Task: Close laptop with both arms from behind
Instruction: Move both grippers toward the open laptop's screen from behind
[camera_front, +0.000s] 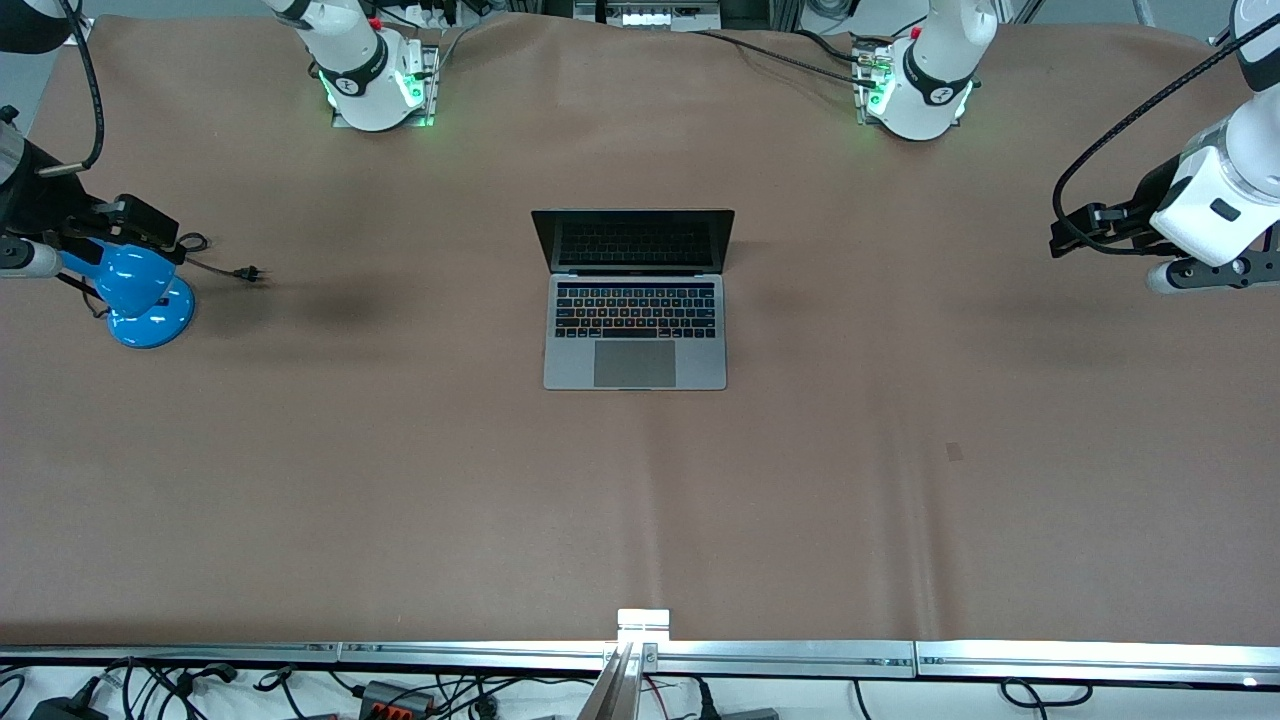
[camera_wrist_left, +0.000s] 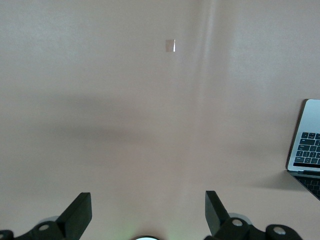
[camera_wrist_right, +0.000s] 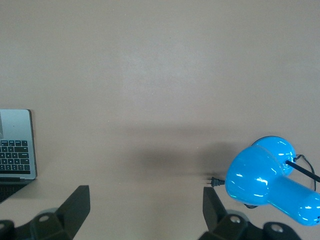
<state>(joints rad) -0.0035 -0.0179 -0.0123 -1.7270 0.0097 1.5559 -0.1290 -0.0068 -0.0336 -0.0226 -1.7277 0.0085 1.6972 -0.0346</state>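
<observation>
While laptop (camera_front: 635, 300) sits open mid-surface (camera_front: 800, 480), trackpad edge nearest front camera, screen upright toward arm bases, nothing touches it. Lid's long edge runs between arm ends. Left gripper (camera_wrist_left: 147, 212) hangs over surface at left arm's end, fingers apart; right gripper (camera_wrist_right: 145, 210) over blue lamp (camera_wrist_right: 265, 180) at other end, fingers apart. Both look about equally distant from lid.
</observation>
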